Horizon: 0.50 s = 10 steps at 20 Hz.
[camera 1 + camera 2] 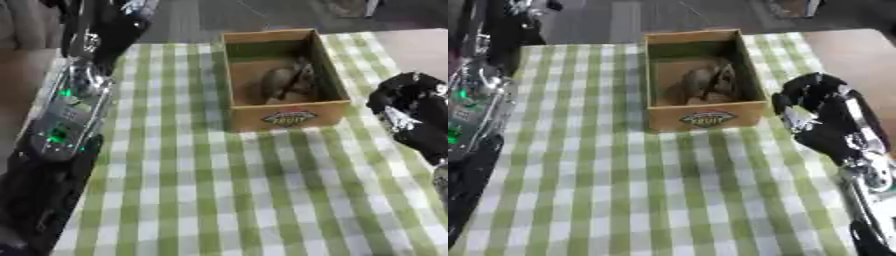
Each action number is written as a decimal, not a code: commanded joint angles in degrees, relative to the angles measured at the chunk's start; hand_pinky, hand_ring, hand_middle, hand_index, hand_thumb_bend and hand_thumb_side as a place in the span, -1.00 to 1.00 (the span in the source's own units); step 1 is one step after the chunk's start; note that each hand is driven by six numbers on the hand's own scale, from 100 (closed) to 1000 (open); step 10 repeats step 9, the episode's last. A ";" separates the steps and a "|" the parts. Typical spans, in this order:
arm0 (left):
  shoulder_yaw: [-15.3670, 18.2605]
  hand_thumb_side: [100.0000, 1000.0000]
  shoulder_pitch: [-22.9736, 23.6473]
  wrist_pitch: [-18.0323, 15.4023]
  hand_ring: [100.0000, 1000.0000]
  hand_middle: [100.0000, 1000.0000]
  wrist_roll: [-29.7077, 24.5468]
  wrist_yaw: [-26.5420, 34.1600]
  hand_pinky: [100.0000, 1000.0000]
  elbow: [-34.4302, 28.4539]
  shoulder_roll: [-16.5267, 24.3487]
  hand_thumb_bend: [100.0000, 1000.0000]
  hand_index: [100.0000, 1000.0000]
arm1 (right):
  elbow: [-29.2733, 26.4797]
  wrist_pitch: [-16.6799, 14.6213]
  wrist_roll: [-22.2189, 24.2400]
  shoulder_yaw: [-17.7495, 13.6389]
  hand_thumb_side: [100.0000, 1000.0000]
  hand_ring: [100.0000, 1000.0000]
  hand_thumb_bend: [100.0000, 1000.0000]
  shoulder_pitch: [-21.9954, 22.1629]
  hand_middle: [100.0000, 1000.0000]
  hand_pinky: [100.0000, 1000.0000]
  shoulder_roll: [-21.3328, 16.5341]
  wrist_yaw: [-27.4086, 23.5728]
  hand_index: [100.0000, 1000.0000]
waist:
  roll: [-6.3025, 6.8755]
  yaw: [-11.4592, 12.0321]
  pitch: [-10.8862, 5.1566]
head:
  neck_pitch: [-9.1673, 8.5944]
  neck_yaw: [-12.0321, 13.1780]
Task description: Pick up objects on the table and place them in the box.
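An open cardboard box (pixel 287 116) with a fruit label on its front wall stands at the far middle of the green-and-white checked table. Inside it lie brownish-grey rounded objects (pixel 284 82) that I cannot make out further. My right hand (pixel 820 107), black with silver parts, hovers just right of the box's front right corner, with loosely bent fingers and nothing in it. My left arm (pixel 61 117), showing green lights, runs along the table's left edge. A dark shape at the far left corner may be the left hand (pixel 105 30). No loose objects show on the cloth.
The checked cloth (pixel 227 200) fills the near and middle part of the view. Beyond the far edge lies dark floor (pixel 188 20). A bare brown surface (pixel 859 55) shows to the right of the cloth.
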 commanded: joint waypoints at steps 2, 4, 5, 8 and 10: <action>1.91 -0.13 3.86 -1.29 0.34 0.53 2.63 3.07 0.02 -2.69 1.50 -0.45 0.44 | -0.79 -0.07 -0.47 -0.80 -0.83 -0.04 -0.58 -0.28 -0.09 0.08 -1.10 0.39 0.10 | -0.42 0.52 -1.22 | 0.61 -0.43; 2.35 -0.08 6.42 -1.69 0.34 0.53 3.78 4.09 0.01 -1.93 0.46 -0.45 0.44 | -0.85 -0.10 -0.66 -0.97 -0.83 -0.04 -0.58 -0.28 -0.09 0.08 -1.10 0.38 0.10 | -0.56 0.77 -1.19 | 0.71 -0.59; 2.55 -0.06 7.37 -1.82 0.33 0.53 4.27 4.50 0.01 -1.52 -0.06 -0.44 0.44 | -0.87 -0.10 -0.71 -0.99 -0.84 -0.04 -0.56 -0.28 -0.09 0.08 -1.12 0.38 0.10 | -0.63 0.95 -1.17 | 0.75 -0.62; 2.97 -0.02 9.39 -2.14 0.31 0.52 5.16 5.20 -0.01 -0.76 -1.04 -0.45 0.44 | -0.89 -0.12 -0.67 -0.95 -0.83 -0.04 -0.57 -0.31 -0.09 0.08 -1.11 0.39 0.10 | -0.73 1.50 -1.17 | 0.98 -0.40; 3.01 -0.01 9.85 -2.21 0.30 0.52 5.23 5.29 -0.02 -0.66 -1.24 -0.45 0.44 | -0.87 -0.10 -0.69 -0.97 -0.83 -0.04 -0.57 -0.30 -0.09 0.08 -1.09 0.39 0.10 | -0.70 1.56 -1.19 | 0.99 -0.31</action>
